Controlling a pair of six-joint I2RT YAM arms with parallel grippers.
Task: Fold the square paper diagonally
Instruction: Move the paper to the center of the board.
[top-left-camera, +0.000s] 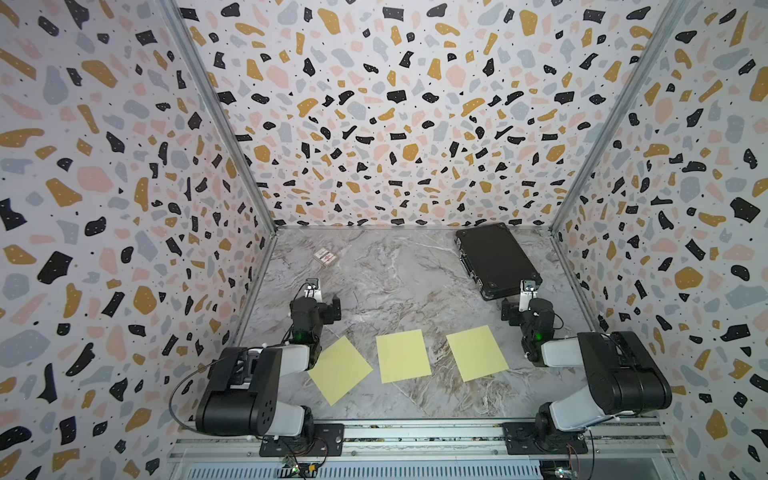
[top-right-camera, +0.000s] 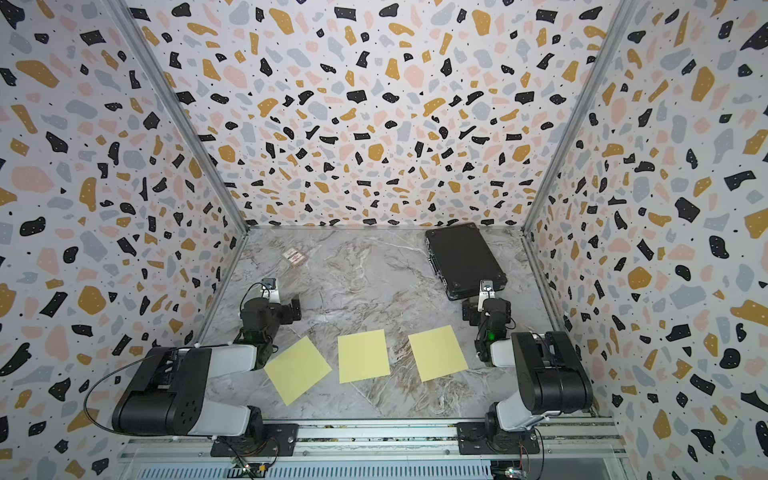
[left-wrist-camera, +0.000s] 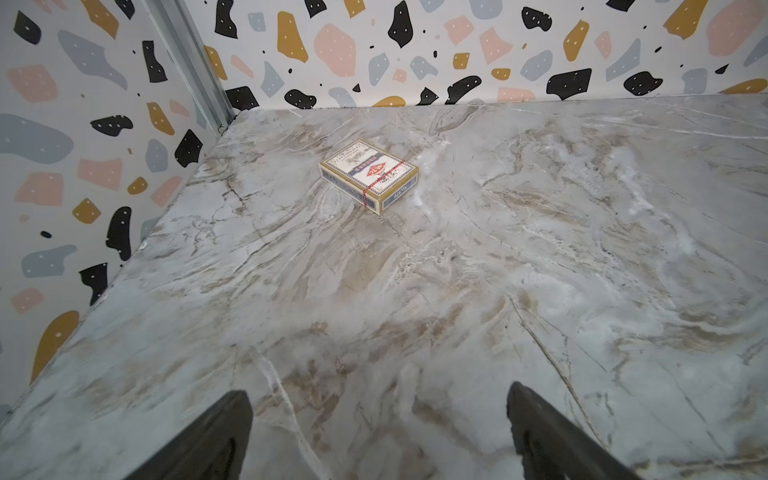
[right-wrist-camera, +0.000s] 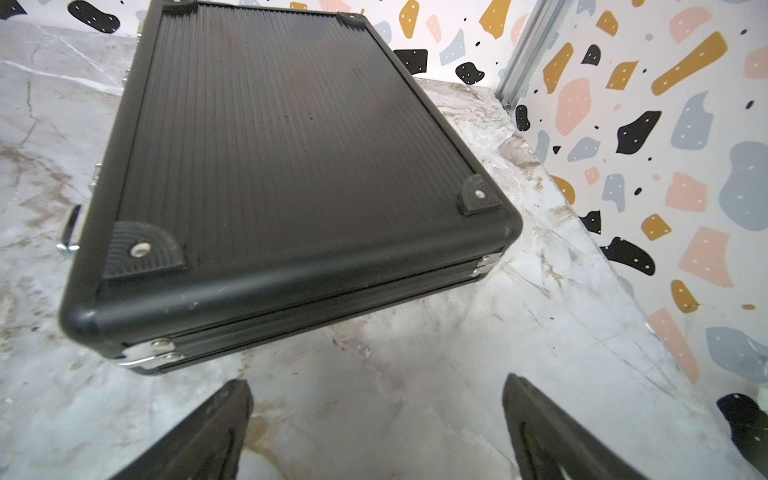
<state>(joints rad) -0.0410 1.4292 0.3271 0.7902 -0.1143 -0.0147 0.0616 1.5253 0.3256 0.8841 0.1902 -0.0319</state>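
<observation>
Three yellow square papers lie flat in a row on the marble table near its front edge, seen in both top views: a left one (top-left-camera: 340, 370) turned like a diamond, a middle one (top-left-camera: 403, 356) and a right one (top-left-camera: 476, 353). None shows in the wrist views. My left gripper (left-wrist-camera: 380, 399) is open over bare marble behind the left paper, with nothing between its fingers. My right gripper (right-wrist-camera: 378, 390) is open too, empty, just in front of a black case. Both arms are drawn back, their wrists (top-left-camera: 313, 309) (top-left-camera: 534, 311) beyond the papers.
A black ribbed case (top-left-camera: 496, 259) with metal latches lies at the back right, close ahead of the right gripper (right-wrist-camera: 291, 145). A small box of playing cards (top-left-camera: 325, 256) (left-wrist-camera: 369, 176) sits at the back left. Patterned walls enclose three sides.
</observation>
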